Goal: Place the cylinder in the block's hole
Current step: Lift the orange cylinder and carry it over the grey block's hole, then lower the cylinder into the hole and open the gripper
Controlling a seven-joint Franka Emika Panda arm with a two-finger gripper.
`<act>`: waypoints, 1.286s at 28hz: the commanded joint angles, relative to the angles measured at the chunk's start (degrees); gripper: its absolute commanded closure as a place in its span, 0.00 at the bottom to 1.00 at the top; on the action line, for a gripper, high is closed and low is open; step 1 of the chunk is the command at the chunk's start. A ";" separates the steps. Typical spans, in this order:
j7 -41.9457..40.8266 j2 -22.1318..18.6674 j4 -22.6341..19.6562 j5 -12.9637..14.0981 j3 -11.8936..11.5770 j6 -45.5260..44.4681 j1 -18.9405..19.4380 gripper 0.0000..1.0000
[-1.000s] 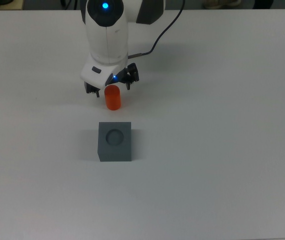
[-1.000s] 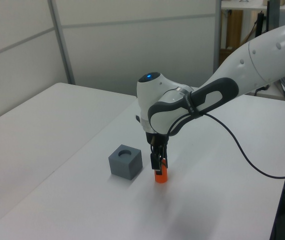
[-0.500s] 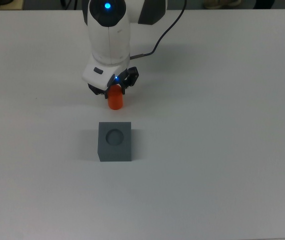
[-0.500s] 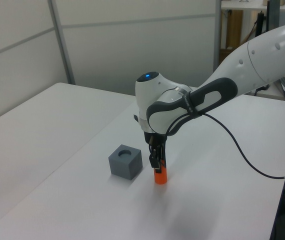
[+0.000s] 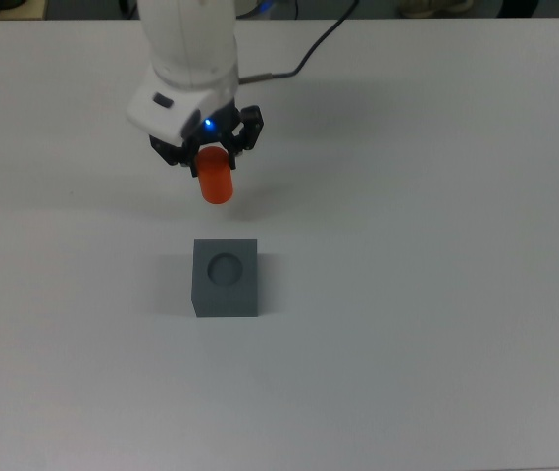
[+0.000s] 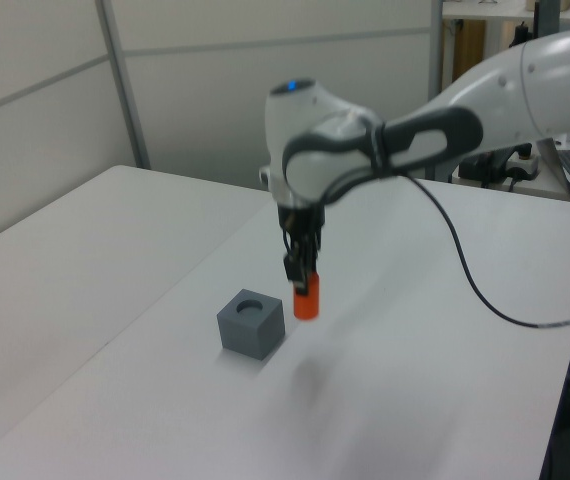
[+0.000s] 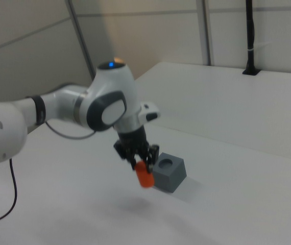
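Since a second ago my gripper [image 5: 212, 155] has lifted, taking the cylinder [image 5: 215, 177] off the table [image 5: 436, 245]. My fingers are clamped on its upper part; the orange-red body hangs upright below them, clear of the surface, with its shadow on the table underneath in the left view. The block [image 5: 226, 277] sits unmoved, hole [image 5: 226, 267] up and unfilled. In the left view the cylinder [image 6: 306, 298] hangs just to the right of the block [image 6: 251, 323], not over the hole.
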 commanded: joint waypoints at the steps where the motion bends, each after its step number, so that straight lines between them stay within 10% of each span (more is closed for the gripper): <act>1: 0.51 1.98 7.77 4.50 -0.11 -2.06 -1.71 1.00; 9: 0.86 6.91 13.15 6.44 -0.11 2.77 -1.98 1.00; 36: 0.25 12.89 12.71 5.48 0.68 10.60 -1.10 1.00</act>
